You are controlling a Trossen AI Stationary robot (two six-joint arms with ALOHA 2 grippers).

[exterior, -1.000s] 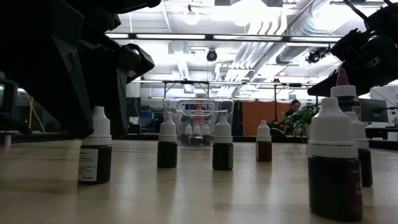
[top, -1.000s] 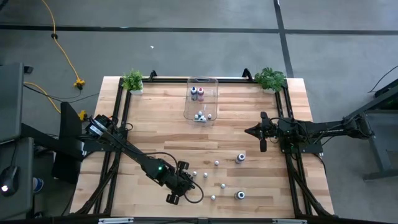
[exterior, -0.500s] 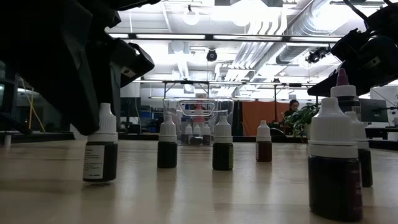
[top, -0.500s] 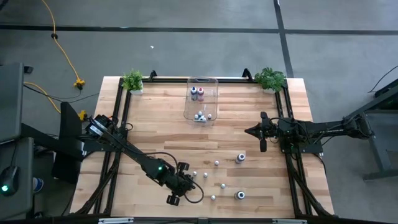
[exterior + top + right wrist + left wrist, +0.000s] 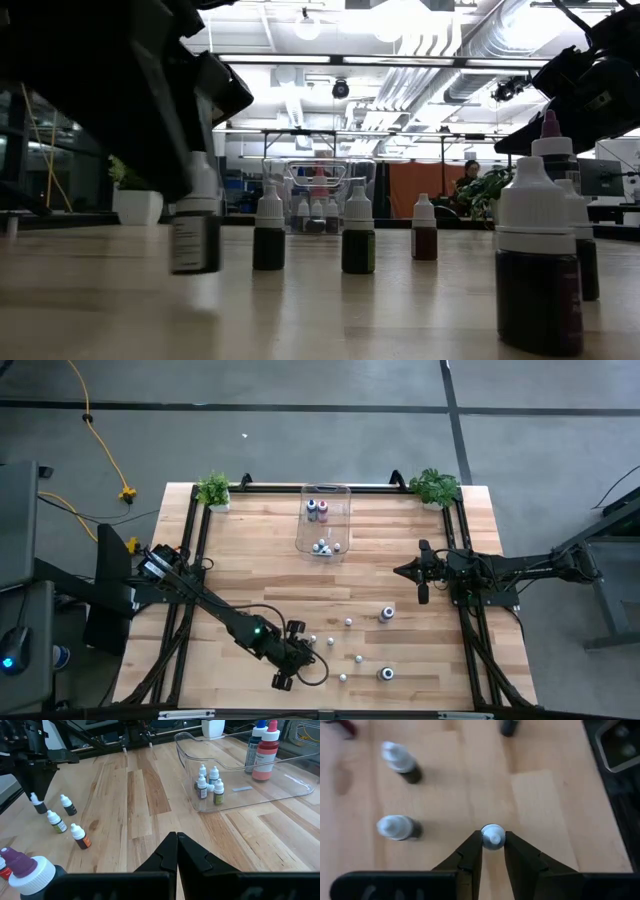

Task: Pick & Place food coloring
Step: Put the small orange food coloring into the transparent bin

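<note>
Since the earlier frames the small white-capped bottle [image 5: 493, 836] has travelled with the left tool [image 5: 493, 851] toward the other loose bottles [image 5: 357, 238], and it now looks raised off the bench [image 5: 260, 560]. The left tool's fingers pinch its cap from both sides. It hangs at the bench's near edge, well apart from the clear bin [image 5: 324, 520], which already holds several bottles [image 5: 208, 783]. The right tool [image 5: 176, 851] waits with fingers pressed together, to the right of the bin.
</note>
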